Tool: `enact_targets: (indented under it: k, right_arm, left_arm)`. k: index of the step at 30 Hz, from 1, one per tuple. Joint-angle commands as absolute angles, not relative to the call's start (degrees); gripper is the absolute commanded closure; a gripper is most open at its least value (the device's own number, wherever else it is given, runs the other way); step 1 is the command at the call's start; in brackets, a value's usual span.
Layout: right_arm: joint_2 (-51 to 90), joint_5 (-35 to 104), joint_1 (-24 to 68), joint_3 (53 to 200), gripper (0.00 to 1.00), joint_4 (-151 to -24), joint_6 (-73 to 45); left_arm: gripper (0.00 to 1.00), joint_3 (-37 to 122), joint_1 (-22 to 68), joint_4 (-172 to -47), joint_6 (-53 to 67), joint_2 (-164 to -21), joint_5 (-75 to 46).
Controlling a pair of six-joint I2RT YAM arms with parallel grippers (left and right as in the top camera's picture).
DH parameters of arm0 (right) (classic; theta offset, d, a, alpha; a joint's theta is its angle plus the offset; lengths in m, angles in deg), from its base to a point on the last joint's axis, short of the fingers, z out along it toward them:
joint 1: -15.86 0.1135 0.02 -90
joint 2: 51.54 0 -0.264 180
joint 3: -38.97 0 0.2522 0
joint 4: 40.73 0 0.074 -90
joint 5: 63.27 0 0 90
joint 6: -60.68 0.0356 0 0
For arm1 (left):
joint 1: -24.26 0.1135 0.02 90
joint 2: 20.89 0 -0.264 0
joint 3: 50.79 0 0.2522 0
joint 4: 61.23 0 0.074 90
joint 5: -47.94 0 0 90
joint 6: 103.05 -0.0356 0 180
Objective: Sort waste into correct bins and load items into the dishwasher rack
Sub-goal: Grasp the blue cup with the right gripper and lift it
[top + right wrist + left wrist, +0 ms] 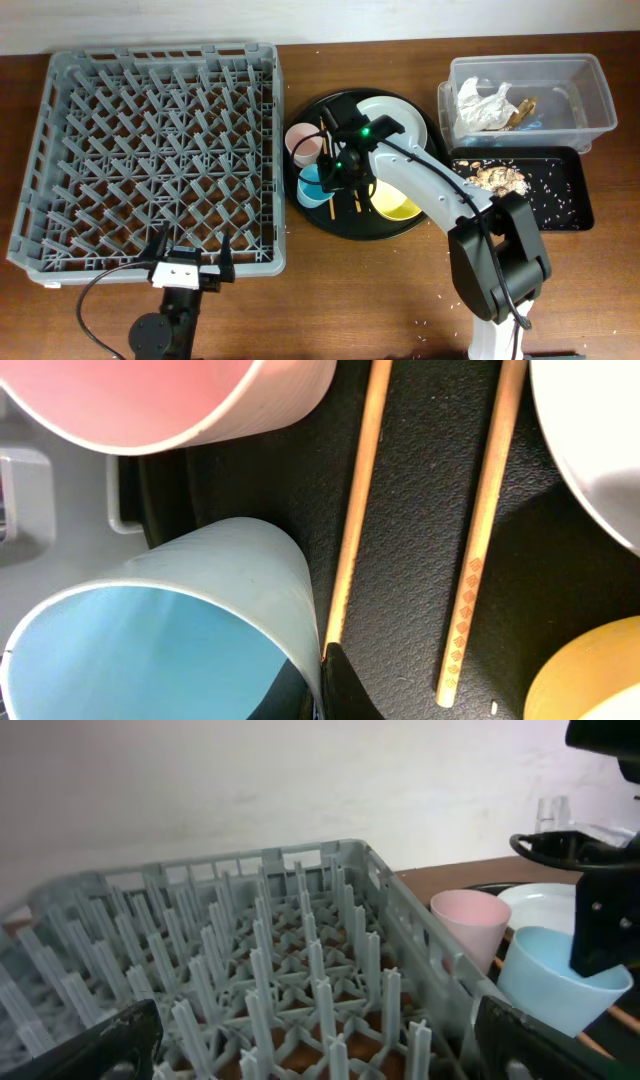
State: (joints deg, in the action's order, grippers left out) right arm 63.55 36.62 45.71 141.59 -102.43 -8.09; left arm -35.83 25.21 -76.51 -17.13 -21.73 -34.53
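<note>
One blue cup point(150, 640), right gripper point(320, 685) pinch, wrist-only

The brown wooden bench point(380, 290) carries four things directly. The grey dishwasher rack point(150, 150) fills its left part. Just right of the rack lies a round black tray point(345, 232). At the far right, a clear plastic tub point(595, 95) stands at the back edge, with a shallow black tray point(570, 200) just in front of it.
</note>
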Motion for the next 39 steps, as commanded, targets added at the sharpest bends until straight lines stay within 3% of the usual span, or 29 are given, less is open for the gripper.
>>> enact_targets:
  k: [1,9,16,24,29,34,35,39]
  right_arm:
    - [62.5,38.7,45.8,141.1,0.96,-102.7,-7.6]
    - [51.2,38.9,44.5,141.2,0.96,-105.0,-9.6]
    - [38.5,41.4,39.2,141.2,0.96,-109.2,-10.8]
    - [36.0,65.7,28.8,141.1,0.96,-110.3,-23.1]
    - [37.3,81.5,23.1,140.9,0.96,-112.1,-30.6]
    - [37.4,83.8,22.4,140.6,0.96,-112.0,-30.8]
    - [37.6,83.8,22.8,140.3,0.96,-111.5,-30.8]
    - [39.0,86.5,24.2,137.8,0.96,-107.5,-29.9]
  left_arm:
    - [0.0,-32.4,25.6,-79.3,-12.1,-21.3,-33.9]
    - [0.0,-20.4,25.6,-90.1,-12.1,-23.5,-33.7]
    - [0.01,-2.6,25.6,-101.4,-12.1,-42.4,-29.0]
    - [0.01,18.5,25.6,-113.4,-12.2,-70.4,-5.6]
    - [0.01,18.9,25.6,-111.0,-12.1,-81.1,9.7]
    - [0.01,18.9,25.6,-103.4,-12.0,-90.1,27.9]
    - [0.06,18.9,25.6,-100.8,-9.8,-91.4,30.4]
    - [0.06,18.9,25.6,-82.5,12.2,-99.8,39.8]
